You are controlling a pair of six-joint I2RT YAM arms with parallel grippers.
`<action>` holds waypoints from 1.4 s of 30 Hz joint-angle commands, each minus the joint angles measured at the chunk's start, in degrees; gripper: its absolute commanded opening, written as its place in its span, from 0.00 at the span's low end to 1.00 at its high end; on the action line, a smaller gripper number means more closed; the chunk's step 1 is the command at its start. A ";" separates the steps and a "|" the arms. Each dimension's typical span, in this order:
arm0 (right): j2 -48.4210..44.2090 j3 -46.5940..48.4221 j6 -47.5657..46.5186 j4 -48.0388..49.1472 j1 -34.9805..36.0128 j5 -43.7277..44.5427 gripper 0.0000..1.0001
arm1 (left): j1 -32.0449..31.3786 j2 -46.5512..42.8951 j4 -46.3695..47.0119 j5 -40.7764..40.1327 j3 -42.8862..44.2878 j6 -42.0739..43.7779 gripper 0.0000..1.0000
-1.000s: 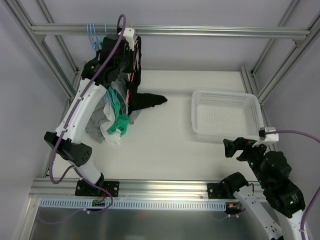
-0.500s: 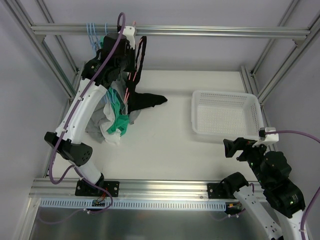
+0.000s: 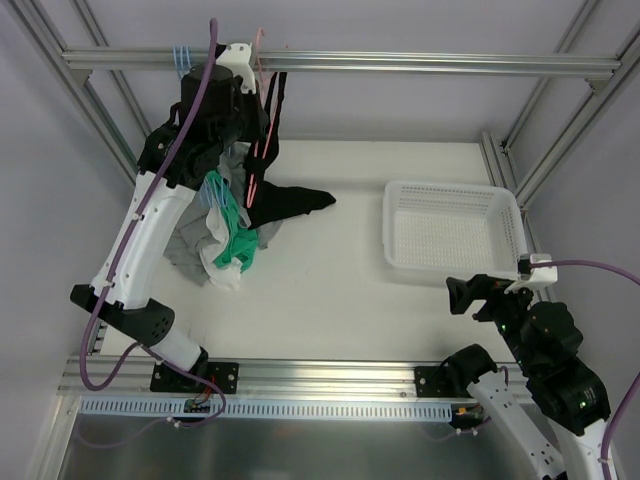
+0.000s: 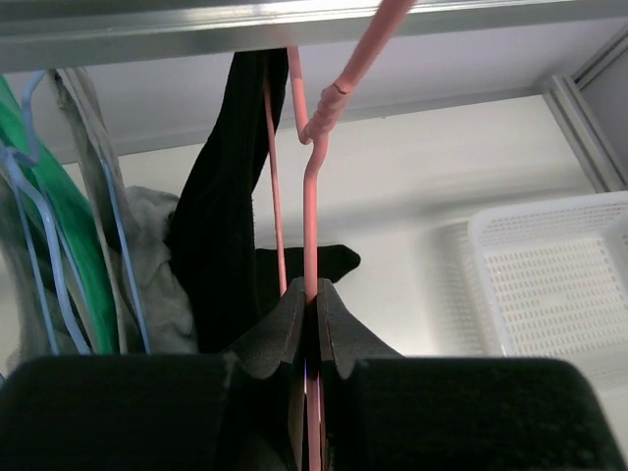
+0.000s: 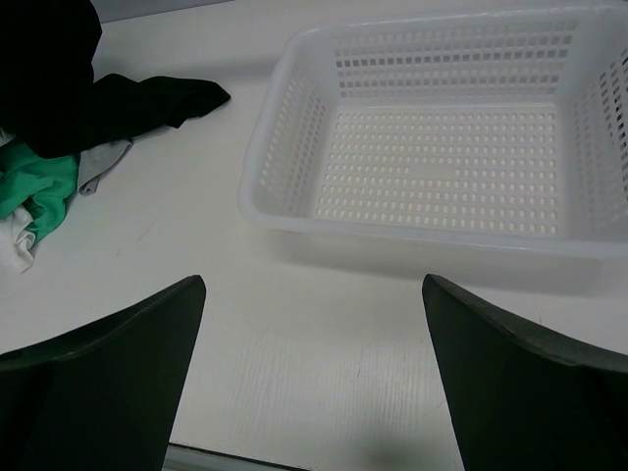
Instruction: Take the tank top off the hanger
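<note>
Left gripper (image 4: 309, 299): pressed shut on pink hanger (image 4: 312, 186) wire, part-open a second ago; arm raised nearer rail (image 3: 400, 62) | Right gripper (image 5: 312, 285): spread wide, unmoved, faced toward basket (image 3: 450, 186) | Tank top (image 4: 221, 226): black, hung limp from hanger, lower end trailed onto table (image 3: 330, 300) beside clothes heap (image 3: 225, 245)

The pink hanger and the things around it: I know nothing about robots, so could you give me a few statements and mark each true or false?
1. The left gripper is clamped shut on the pink hanger. True.
2. The white basket is full of clothes. False: it is empty.
3. The right gripper is open and holds nothing. True.
4. The black tank top lies folded inside the basket. False: it hangs beside the hanger's wire, its lower end resting on the table.
</note>
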 commanded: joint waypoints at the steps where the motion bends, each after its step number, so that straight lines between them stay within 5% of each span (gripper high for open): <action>1: 2.29 0.58 -0.77 4.08 0.22 -0.50 0.99 | -1.08 -5.15 2.85 3.69 -1.28 -2.63 0.00; 16: 13.28 2.86 -0.77 17.35 0.22 -12.79 1.00 | -3.71 -19.74 4.60 16.51 -21.31 -10.18 0.00; 25: 26.54 6.90 -2.19 30.62 0.22 -43.91 1.00 | -12.15 -30.72 8.47 22.06 -37.32 -9.31 0.00; 32: 37.44 11.99 -1.83 34.24 0.31 -43.48 0.90 | -14.70 -38.99 13.30 32.25 -48.82 -14.40 0.00; 42: 45.71 17.18 -4.90 34.59 9.08 -35.41 0.82 | -15.14 -44.00 16.20 36.30 -52.97 -19.76 0.00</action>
